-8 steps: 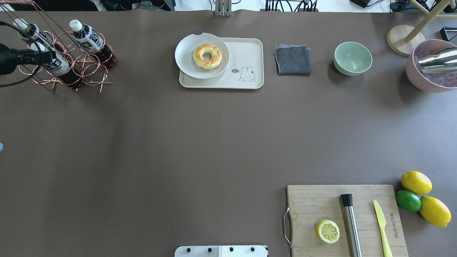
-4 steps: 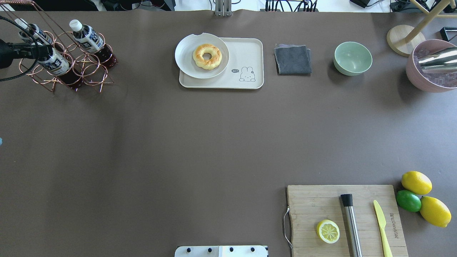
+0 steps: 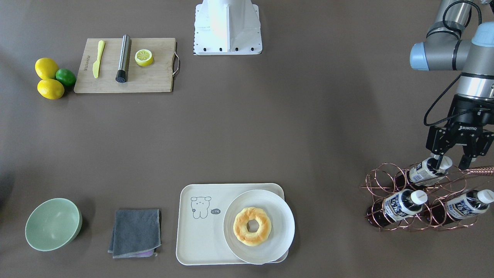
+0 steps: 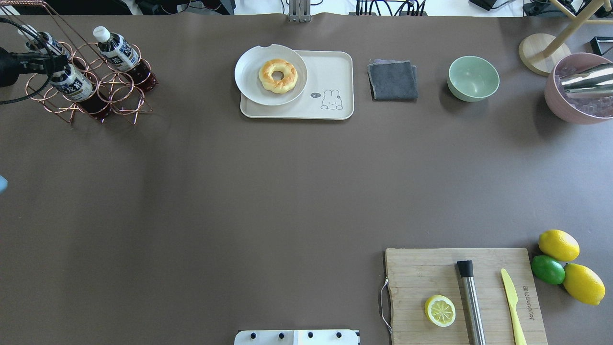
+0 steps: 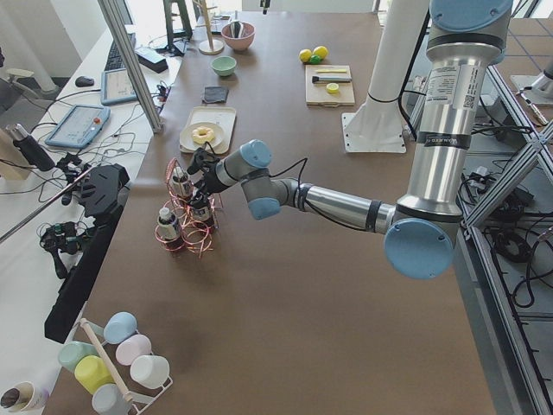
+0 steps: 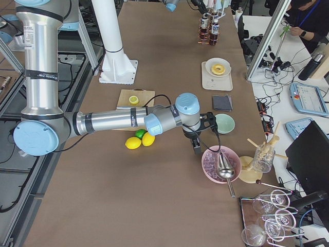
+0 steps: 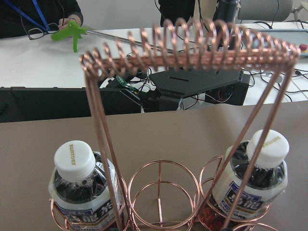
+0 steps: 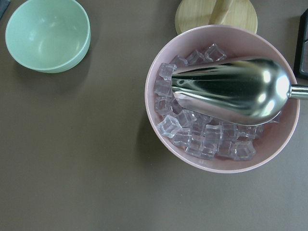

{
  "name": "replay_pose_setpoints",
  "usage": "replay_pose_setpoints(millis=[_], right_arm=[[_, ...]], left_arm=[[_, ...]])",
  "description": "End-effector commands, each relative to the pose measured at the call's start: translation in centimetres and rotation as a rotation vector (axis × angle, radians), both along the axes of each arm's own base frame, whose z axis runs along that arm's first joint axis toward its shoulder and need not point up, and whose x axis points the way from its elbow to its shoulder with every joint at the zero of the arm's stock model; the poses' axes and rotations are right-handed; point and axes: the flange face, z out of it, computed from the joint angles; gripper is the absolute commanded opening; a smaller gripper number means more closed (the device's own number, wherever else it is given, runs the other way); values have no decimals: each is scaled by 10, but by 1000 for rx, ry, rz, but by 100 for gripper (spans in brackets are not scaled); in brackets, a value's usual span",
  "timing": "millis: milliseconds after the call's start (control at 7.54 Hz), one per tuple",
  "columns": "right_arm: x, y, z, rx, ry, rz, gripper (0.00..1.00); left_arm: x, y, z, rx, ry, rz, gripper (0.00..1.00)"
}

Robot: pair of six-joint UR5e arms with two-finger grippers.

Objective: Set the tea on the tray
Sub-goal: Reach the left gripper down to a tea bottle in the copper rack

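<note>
Left gripper sits open, empty, straddling the cap of the tea standing in the wire rack, well apart from the tray; we judge only that end is free.

Left gripper points downward, jaws apart; right arm outstretched

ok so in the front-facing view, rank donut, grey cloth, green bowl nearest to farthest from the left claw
From the left claw, at that view's right:
1. donut, on the plate, centre
2. grey cloth, left of the tray
3. green bowl, far left
</note>
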Motion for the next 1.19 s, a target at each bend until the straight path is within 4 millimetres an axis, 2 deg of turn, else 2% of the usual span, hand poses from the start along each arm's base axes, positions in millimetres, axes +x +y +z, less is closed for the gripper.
replay_pose_setpoints(millis=[0, 663, 929, 1061], right_arm=[[0, 0, 0, 0, 0, 0, 100], [-1, 0, 2, -3, 0, -1, 100], [0, 0, 2, -3, 0, 0, 100], [0, 0, 2, -3, 0, 0, 100]], left_arm=[[-1, 1, -1, 4, 0, -6, 74], [2, 5, -1, 21, -1, -18, 69], [1, 6, 1, 21, -3, -19, 51], [1, 7, 3, 19, -4, -19, 36]])
